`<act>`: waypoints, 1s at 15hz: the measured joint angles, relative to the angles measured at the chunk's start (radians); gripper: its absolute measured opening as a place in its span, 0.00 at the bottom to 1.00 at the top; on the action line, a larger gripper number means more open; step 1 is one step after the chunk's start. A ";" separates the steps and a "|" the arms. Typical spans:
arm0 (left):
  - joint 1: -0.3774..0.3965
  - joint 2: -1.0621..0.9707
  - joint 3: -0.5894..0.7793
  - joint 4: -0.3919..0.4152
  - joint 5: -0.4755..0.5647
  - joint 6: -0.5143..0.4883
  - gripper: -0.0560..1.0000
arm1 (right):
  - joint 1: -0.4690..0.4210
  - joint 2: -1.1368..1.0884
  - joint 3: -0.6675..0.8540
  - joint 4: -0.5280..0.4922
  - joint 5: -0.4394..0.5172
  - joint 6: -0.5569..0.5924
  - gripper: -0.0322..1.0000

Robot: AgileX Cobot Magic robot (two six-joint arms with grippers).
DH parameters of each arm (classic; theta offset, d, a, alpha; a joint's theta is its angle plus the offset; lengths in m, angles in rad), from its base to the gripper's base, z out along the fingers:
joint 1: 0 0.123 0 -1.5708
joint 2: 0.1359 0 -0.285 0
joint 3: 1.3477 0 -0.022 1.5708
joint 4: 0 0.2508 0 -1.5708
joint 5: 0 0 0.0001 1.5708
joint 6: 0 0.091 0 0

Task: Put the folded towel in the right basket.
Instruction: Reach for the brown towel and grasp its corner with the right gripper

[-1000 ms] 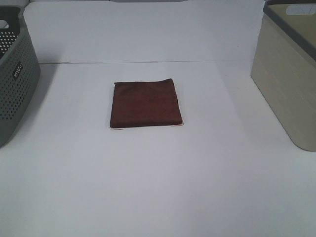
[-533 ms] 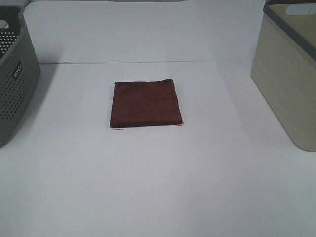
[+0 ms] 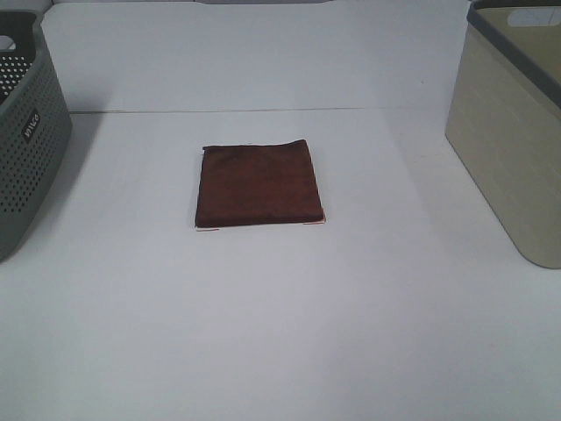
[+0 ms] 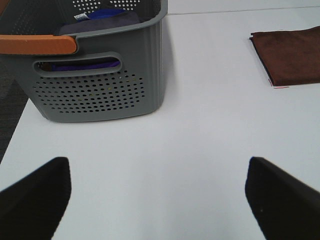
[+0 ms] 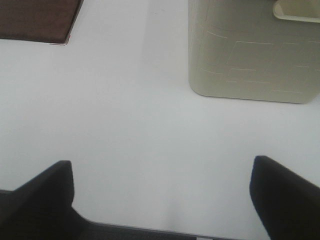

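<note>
A dark brown folded towel (image 3: 258, 183) lies flat on the white table, a little left of the middle. It also shows in the left wrist view (image 4: 290, 54) and in the right wrist view (image 5: 37, 19). The beige right basket (image 3: 513, 123) stands at the right edge; the right wrist view shows its wall (image 5: 252, 55). My left gripper (image 4: 157, 197) is open and empty over bare table near the grey basket. My right gripper (image 5: 162, 200) is open and empty over bare table, in front of the beige basket. Neither gripper shows in the exterior high view.
A grey perforated basket (image 3: 26, 132) stands at the left edge. In the left wrist view, this grey basket (image 4: 95, 80) has an orange handle and holds a blue-purple cloth (image 4: 102, 17). The table's rear edge (image 3: 263, 110) runs behind the towel.
</note>
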State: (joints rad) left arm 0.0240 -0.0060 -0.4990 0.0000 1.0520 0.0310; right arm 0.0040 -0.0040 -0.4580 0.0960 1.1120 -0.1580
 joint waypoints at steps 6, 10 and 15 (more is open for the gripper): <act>0.000 0.000 0.000 0.000 0.000 0.000 0.89 | 0.000 0.000 0.000 0.000 0.000 0.000 0.92; 0.000 0.000 0.000 0.000 0.000 0.000 0.89 | 0.000 0.000 0.000 0.000 0.000 0.000 0.92; 0.000 0.000 0.000 0.000 0.000 0.000 0.89 | 0.000 0.002 -0.008 -0.003 -0.013 0.000 0.92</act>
State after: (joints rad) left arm 0.0240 -0.0060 -0.4990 0.0000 1.0520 0.0310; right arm 0.0040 -0.0020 -0.4660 0.0930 1.0990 -0.1580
